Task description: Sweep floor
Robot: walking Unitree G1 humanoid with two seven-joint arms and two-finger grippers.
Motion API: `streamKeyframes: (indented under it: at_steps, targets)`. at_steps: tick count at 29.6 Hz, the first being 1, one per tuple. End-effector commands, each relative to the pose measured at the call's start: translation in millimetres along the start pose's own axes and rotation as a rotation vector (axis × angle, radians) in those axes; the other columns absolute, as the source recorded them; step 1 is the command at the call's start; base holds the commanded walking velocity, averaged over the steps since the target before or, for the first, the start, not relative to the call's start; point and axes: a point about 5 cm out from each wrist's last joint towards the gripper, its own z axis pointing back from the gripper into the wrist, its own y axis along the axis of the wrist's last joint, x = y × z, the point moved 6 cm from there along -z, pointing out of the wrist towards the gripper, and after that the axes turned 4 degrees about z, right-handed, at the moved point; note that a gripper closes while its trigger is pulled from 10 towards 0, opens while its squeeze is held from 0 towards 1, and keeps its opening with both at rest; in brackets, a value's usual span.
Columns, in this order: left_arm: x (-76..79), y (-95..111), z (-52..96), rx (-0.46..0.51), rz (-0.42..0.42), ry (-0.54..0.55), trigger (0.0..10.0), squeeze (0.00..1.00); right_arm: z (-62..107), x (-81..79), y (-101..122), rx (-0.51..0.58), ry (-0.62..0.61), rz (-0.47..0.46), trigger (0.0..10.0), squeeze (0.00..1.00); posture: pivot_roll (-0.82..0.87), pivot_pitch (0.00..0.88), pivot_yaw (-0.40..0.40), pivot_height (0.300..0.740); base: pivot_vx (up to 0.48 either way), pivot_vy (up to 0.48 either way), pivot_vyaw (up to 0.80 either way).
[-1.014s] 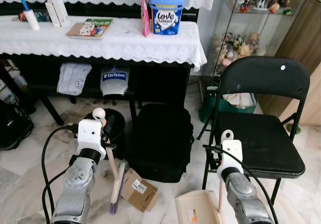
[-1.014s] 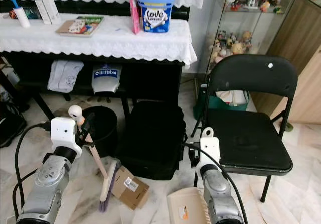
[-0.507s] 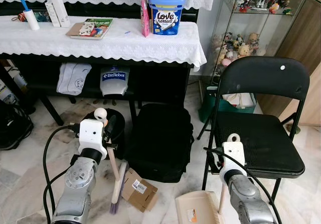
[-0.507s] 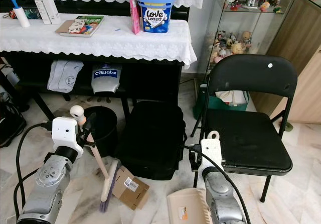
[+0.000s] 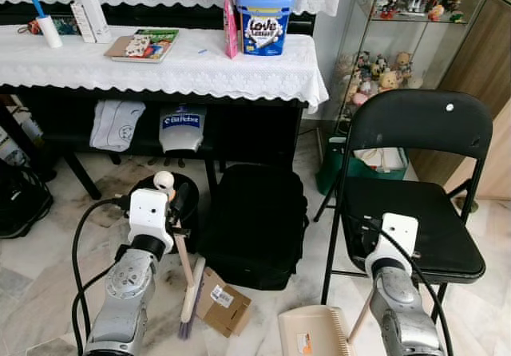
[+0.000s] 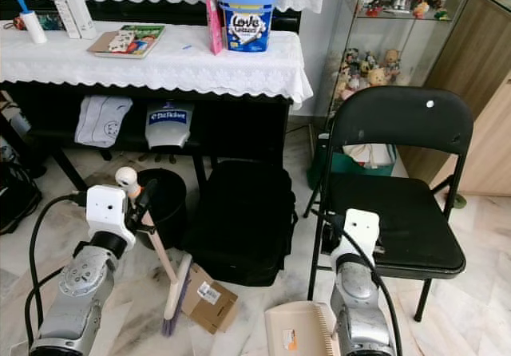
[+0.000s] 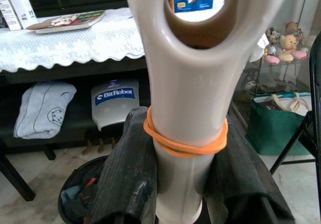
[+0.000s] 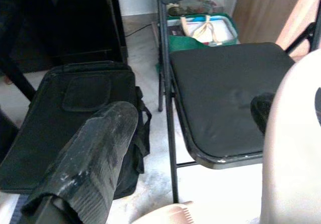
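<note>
My left gripper [image 5: 177, 214] is shut on the cream handle of a hand brush [image 5: 183, 254]. An orange rubber band circles the handle between the black fingers [image 7: 128, 169]. The brush's purple bristles [image 5: 188, 312] rest on the marble floor beside a small cardboard box [image 5: 220, 301]. My right gripper [image 8: 190, 111] holds the cream dustpan handle [image 8: 296, 148], low beside the chair. The dustpan [image 5: 313, 332] lies flat on the floor at the bottom, comb edge towards my right arm.
A black backpack [image 5: 255, 224] lies on the floor between the arms. A black folding chair [image 5: 415, 212] stands at right, a black bin [image 5: 190, 190] behind the brush. Behind them stands a lace-covered table [image 5: 160, 69], with a green bag [image 5: 351, 166] by the glass cabinet.
My right wrist has moved right and a little up, tilting the dustpan handle with it. The left arm and brush have edged slightly right.
</note>
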Motion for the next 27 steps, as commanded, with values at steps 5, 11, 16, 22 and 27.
streamKeyframes:
  at_steps: [5,11,16,22,27]
  targets:
    - [6.0,5.7,-0.3,0.025,0.005,-0.021,10.0,0.0,-0.8,2.7,0.6,0.009,-0.023,-0.005,10.0,0.0,0.07,0.0,-0.008,0.74,0.0,0.0,0.0]
    - [9.4,1.8,1.0,0.016,0.001,-0.028,10.0,0.0,-2.0,2.9,2.2,0.018,-0.024,-0.005,10.0,0.0,0.07,0.0,-0.008,0.74,0.0,0.0,0.0]
    - [10.1,1.3,1.8,0.013,-0.008,-0.027,10.0,0.0,-3.2,2.3,2.7,0.022,-0.021,-0.002,10.0,0.0,0.07,0.0,-0.009,0.74,0.0,-0.197,0.0]
    - [10.0,1.3,2.0,0.013,-0.008,-0.025,10.0,0.0,-3.3,1.6,1.9,0.02,-0.017,0.001,10.0,0.0,0.07,0.0,-0.009,0.74,0.0,-0.377,0.0]
    - [10.8,2.1,1.2,0.016,-0.007,-0.029,10.0,0.0,-3.6,0.5,0.1,0.015,-0.008,0.004,10.0,0.0,0.07,0.0,-0.008,0.74,0.0,-0.38,0.0]
